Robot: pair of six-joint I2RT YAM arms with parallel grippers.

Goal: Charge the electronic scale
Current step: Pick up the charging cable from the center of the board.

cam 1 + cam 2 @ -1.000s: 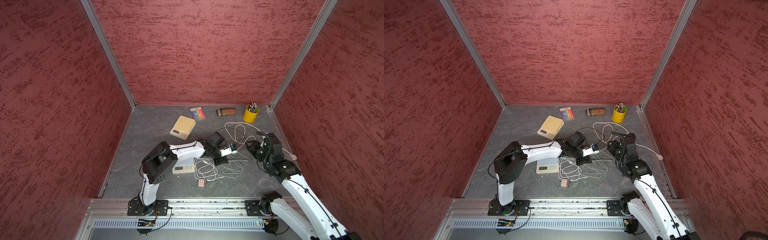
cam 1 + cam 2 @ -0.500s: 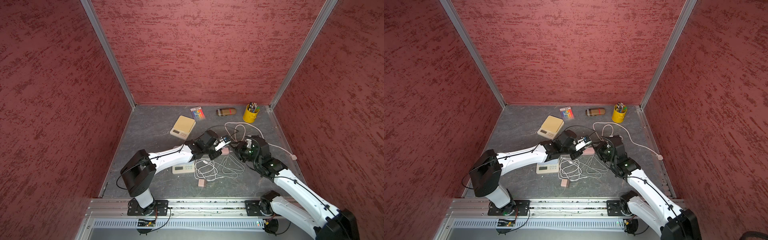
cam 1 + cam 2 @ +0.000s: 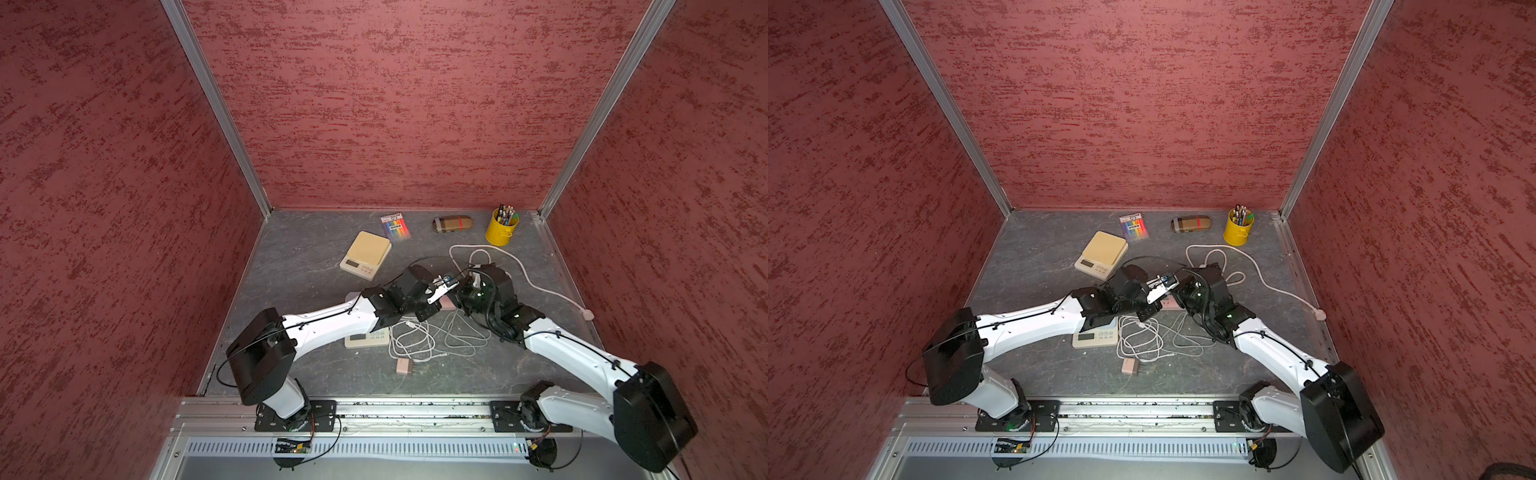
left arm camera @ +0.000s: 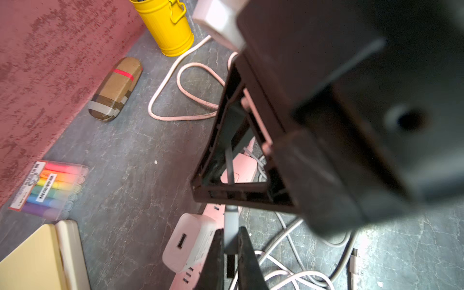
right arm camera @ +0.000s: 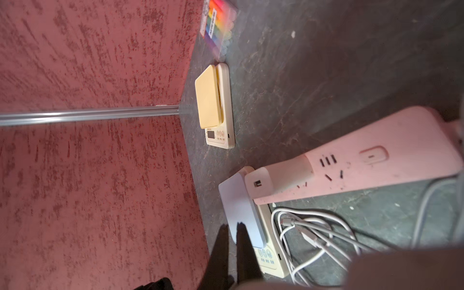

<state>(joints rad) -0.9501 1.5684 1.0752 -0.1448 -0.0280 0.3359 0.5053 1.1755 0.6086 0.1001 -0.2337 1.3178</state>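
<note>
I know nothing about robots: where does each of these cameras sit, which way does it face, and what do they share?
Top views: twin camera high above the front rail, looking down on the grey floor; left arm and right arm show whole.
Right wrist: on the right arm, low, rolled sideways, facing the yellow-topped scale; right gripper shows, shut.
Left wrist: on the left arm, facing the yellow cup; left gripper pinches a grey piece, right gripper looms close.
Shared: both wrist views show the marker pack and white charger.
</note>
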